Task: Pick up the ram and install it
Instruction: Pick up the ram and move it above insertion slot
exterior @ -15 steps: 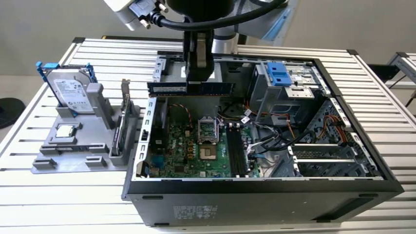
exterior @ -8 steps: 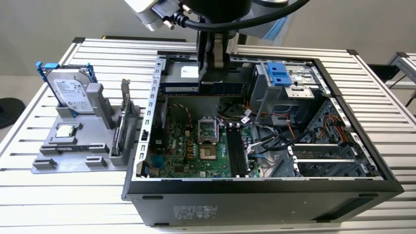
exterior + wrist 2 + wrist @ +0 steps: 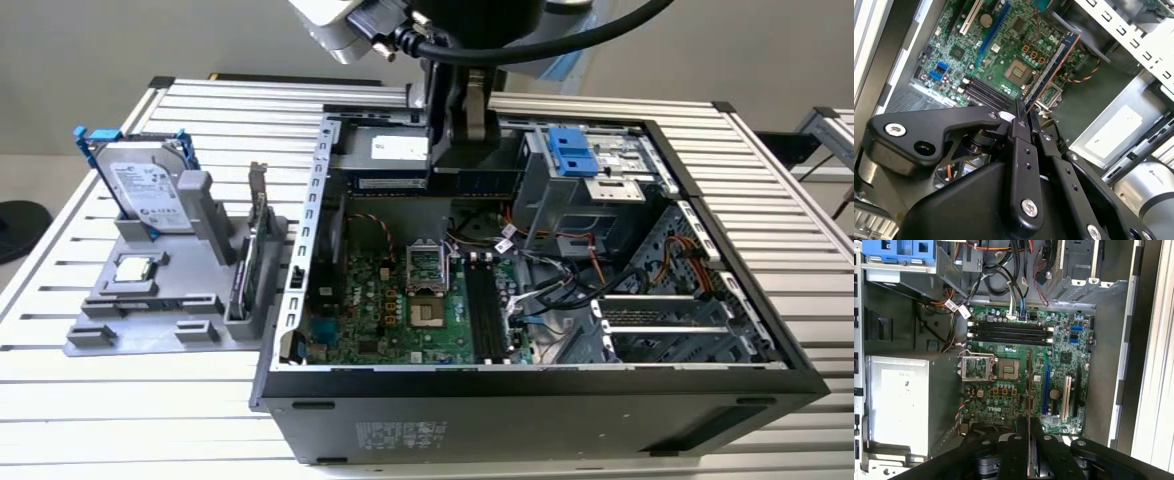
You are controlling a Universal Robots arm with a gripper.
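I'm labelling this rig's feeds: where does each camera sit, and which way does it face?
Exterior view: off the arm, looking down into the open computer case; the arm reaches in from above.
First wrist view: on the arm, facing straight at the motherboard; the gripper clamps the ram, seen edge-on.
Second wrist view: on the arm, looking slantwise along the ram toward the board; the gripper's fingers in the foreground.
Shared: both wrist views show the ram, CPU socket and memory slots.

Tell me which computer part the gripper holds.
The ram, a thin stick clamped in the gripper; the hard drive and card stand on the grey rack.
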